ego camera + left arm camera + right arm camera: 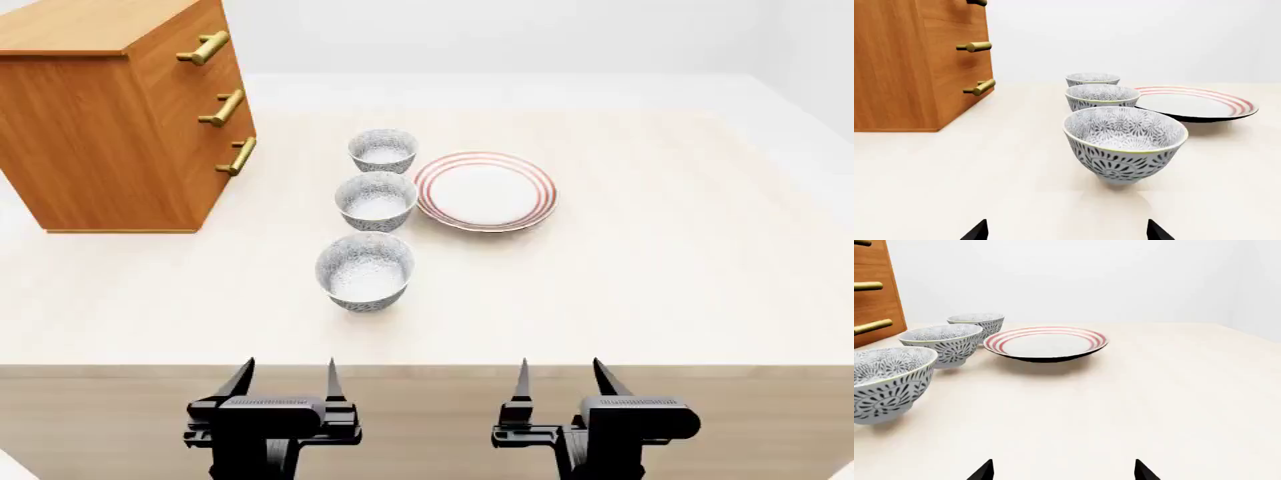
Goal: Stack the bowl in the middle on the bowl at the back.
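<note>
- Both of my end effectors hang low at the near edge of the bench point(667, 290), the left end effector point(283, 378) and the right end effector point(561, 378). Each one has its fingers spread apart and holds nothing.
- Three speckled bowls sit in a row going away from me, each one apart from the next.
- One is the bowl in the middle point(376, 200), which stands upright on the bench, just beside the plate with red rings point(486, 190).
- Past it is the bowl at the back point(384, 150), which has nothing in it.
- Closest to me is the front bowl point(364, 271), right ahead of my left end effector.
- Off to my left stands a wooden drawer chest point(120, 115).
- I think the job is not started yet. No bowl is lifted or stacked.
- What is left, I think: reach over the front bowl, grab the middle one, lift it, and set it inside the back one.
</note>
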You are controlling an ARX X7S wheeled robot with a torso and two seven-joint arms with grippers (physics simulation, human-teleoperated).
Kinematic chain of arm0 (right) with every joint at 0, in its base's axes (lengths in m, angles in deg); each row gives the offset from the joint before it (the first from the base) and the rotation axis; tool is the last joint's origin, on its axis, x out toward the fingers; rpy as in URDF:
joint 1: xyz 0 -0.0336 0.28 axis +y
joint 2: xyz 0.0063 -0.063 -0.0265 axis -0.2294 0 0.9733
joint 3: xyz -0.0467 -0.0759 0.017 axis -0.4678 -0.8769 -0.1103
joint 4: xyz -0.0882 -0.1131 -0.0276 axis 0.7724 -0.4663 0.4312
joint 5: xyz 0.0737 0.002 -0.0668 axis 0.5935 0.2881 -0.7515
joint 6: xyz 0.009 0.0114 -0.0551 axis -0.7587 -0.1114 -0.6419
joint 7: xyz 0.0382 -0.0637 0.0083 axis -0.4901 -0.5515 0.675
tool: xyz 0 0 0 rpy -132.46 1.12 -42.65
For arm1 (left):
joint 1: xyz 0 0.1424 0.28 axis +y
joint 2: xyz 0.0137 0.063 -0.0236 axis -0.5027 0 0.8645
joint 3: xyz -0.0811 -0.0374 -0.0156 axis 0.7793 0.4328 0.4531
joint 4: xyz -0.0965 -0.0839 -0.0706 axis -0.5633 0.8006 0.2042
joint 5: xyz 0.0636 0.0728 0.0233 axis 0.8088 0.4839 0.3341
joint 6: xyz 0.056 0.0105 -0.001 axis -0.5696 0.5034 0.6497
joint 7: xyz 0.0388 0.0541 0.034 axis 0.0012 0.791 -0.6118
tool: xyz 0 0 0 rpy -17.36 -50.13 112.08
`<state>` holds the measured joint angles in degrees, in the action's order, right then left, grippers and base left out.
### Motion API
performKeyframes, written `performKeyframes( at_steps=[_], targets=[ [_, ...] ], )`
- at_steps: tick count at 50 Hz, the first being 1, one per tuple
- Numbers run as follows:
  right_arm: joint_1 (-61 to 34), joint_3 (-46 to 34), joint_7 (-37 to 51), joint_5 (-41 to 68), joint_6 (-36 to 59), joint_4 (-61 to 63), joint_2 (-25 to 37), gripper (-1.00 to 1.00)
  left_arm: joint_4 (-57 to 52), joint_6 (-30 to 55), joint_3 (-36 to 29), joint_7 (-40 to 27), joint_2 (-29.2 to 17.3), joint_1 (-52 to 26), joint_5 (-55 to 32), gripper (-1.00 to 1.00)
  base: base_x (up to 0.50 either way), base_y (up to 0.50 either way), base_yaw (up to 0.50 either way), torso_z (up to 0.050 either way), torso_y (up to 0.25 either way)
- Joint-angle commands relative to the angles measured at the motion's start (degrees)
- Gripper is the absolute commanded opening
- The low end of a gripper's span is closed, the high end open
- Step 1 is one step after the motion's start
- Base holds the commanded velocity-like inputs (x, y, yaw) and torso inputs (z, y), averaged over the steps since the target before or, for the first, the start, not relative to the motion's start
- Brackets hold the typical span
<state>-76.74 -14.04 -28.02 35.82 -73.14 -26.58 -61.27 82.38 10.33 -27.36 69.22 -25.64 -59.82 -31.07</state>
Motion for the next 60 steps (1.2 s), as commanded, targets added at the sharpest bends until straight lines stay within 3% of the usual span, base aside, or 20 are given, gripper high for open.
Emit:
performKeyframes(
  at_steps=[1, 25, 41, 47, 60],
  targets=[
    [0.08, -1.12, 1.16, 0.99, 0.04, 0.33, 0.85, 1.00, 0.08, 0.09, -1.00, -1.26, -0.87, -0.12, -0.82, 1.00, 0.00, 0.00, 0.00, 0.000, 0.000],
    [0.53, -4.55, 5.90, 2.95, -0.70, 2.25, 4.09, 1.00, -0.22, -2.09, -4.64, -4.41, -4.08, -0.42, -4.60, 1.00, 0.00, 0.00, 0.00, 0.000, 0.000],
    [-0.34, -6.51, 7.23, 3.37, 1.57, 2.07, 4.98, 1.00, -0.29, -1.93, -5.40, -5.37, -5.30, -0.52, -5.91, 1.00, 0.00, 0.37, 0.00, 0.000, 0.000],
    [-1.07, -6.79, 7.92, 3.63, 5.84, 5.71, 5.87, 1.00, -1.91, 1.47, -7.02, -4.77, -7.00, -2.04, -5.06, 1.00, 0.00, 0.00, 0.00, 0.000, 0.000],
    [-6.94, -5.47, 6.79, 6.98, 23.81, 19.44, 9.72, 1.00, -12.76, 20.20, -10.50, 0.15, -11.32, -10.87, -6.28, 1.00, 0.00, 0.00, 0.00, 0.000, 0.000]
  ],
)
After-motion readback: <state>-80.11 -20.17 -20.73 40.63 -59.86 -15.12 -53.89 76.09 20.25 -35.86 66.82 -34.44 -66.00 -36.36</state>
